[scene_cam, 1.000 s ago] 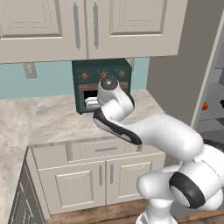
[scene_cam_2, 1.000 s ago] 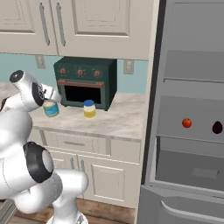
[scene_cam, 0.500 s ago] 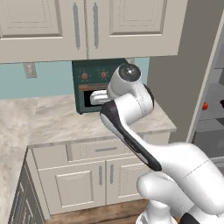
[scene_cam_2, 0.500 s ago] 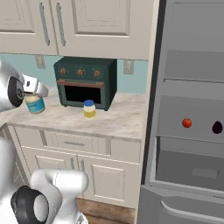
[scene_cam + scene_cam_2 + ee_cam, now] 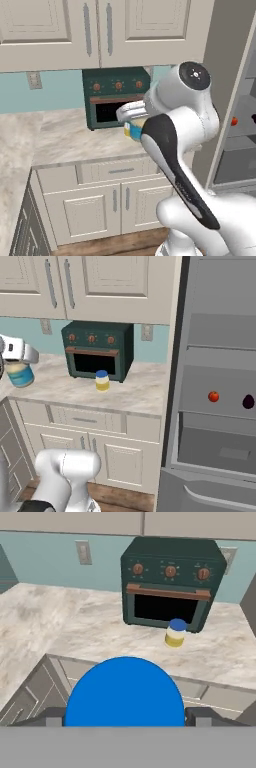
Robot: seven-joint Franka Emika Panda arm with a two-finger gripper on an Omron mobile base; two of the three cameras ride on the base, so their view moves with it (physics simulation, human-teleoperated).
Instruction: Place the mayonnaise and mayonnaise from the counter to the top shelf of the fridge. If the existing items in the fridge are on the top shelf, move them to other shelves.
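One mayonnaise jar stands upright on the counter, just in front of the dark green toaster oven and back from the counter's front edge: pale yellow body, blue lid. The other mayonnaise jar hangs in the air off the counter's left end. The fridge stands open; its top shelf is bare, while a red-orange fruit and a dark purple one sit on the shelf below.

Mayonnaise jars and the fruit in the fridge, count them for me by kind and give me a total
Mayonnaise jars: 2, one held in the gripper, lid toward the hand camera, one on the counter before the toaster oven
Red-orange fruit: 1
Dark purple fruit: 1
Total: 4
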